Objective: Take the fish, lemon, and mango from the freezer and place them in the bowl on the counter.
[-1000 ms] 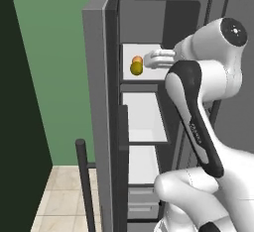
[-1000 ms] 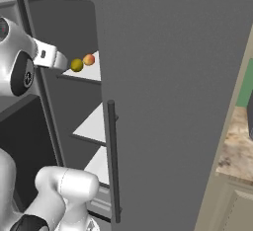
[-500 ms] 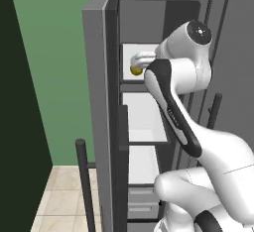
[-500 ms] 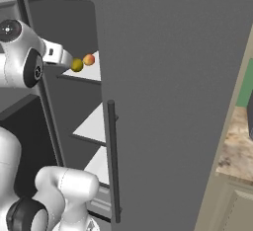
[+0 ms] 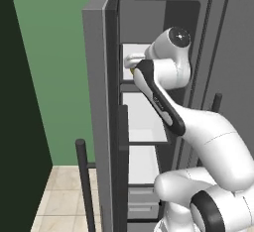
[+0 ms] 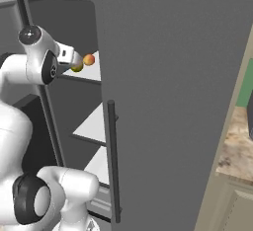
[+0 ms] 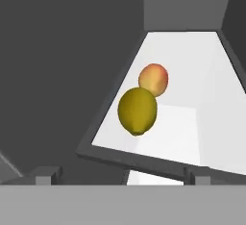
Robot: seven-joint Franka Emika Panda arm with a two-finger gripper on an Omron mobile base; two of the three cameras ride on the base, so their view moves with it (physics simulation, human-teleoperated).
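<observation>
The freezer stands open, and my arm reaches in to its top white shelf. On that shelf the yellow-olive lemon sits at the front, with the orange-red mango touching it just behind. From the right, the lemon and mango lie right past my gripper. The gripper is open, fingertips wide apart, short of the lemon with nothing between them. The arm hides most of the shelf in the left base view, where the gripper is at the shelf's front. The fish and bowl are out of view.
The open freezer door with its dark handle stands left of the arm. The closed right-hand fridge door and its bar handle flank the opening. Lower white shelves and grey drawers lie below. The counter shows far right.
The arm has swung in toward the freezer and the hand has come closer to the lemon and mango on the top shelf. The jaws have stayed open.
</observation>
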